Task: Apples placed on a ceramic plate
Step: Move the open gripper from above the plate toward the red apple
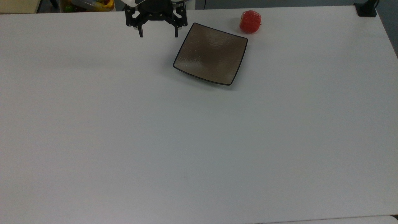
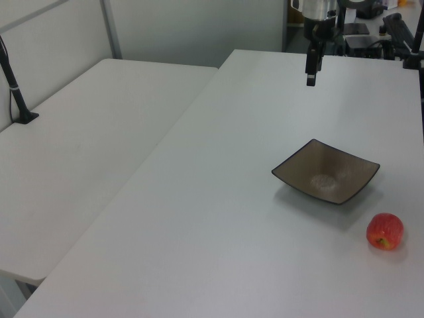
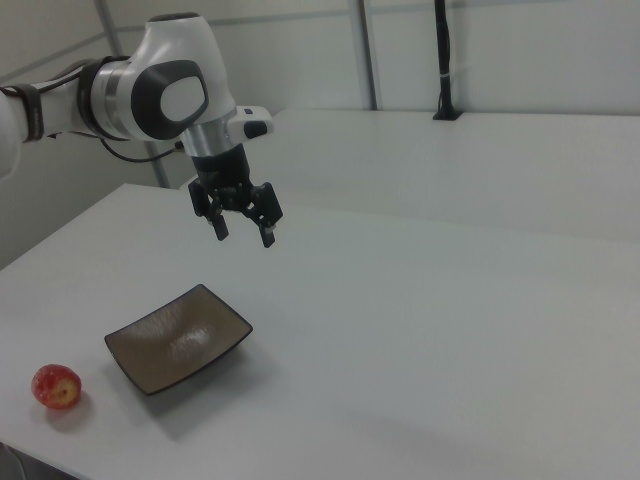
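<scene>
With the gripper [image 3: 243, 227] spread wide and empty above the table [image 1: 124, 140], the small, firm, round apple [image 1: 250, 21] beside the ceramic plate [image 1: 210, 53] looks light but apt to roll, best pinched across its widest middle.

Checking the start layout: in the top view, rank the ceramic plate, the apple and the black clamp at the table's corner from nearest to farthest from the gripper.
1. Ceramic plate, just right of the gripper.
2. Apple, beyond the plate's top-right corner.
3. Black clamp, far right corner.

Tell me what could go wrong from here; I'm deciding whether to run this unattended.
The apple is round and lies loose near the table's far edge in the top view, so a nudge could roll it off. The open end effector hangs beyond the ceramic plate, so a low crossing could clip its upturned corners.
</scene>
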Available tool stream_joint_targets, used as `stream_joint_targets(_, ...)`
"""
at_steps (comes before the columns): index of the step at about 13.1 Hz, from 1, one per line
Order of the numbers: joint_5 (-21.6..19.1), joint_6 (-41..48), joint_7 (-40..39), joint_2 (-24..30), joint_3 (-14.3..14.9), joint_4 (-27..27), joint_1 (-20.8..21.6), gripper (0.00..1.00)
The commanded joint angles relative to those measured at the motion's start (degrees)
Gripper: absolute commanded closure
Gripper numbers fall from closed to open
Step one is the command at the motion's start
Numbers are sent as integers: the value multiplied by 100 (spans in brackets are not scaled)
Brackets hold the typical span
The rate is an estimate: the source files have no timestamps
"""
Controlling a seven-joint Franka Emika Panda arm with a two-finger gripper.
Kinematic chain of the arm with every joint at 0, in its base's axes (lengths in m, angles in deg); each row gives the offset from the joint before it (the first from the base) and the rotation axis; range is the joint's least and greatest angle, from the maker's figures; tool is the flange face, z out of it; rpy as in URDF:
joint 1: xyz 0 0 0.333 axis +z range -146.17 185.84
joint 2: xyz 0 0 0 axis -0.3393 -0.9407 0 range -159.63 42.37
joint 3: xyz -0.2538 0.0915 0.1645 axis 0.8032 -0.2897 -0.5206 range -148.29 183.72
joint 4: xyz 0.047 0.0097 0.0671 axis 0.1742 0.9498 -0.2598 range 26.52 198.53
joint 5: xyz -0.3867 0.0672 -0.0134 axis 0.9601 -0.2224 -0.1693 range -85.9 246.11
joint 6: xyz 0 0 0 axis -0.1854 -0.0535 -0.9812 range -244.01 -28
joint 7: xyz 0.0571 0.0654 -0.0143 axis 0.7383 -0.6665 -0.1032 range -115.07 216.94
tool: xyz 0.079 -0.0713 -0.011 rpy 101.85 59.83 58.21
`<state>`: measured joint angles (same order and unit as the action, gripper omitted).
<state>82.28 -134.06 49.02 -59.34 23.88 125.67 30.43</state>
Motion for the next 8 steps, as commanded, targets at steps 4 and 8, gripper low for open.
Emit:
stream_joint_targets(4,-69,249,121,-34,42,-243,-14,0)
stream_joint_targets(8,-69,188,121,-17,33,-199,-32,0)
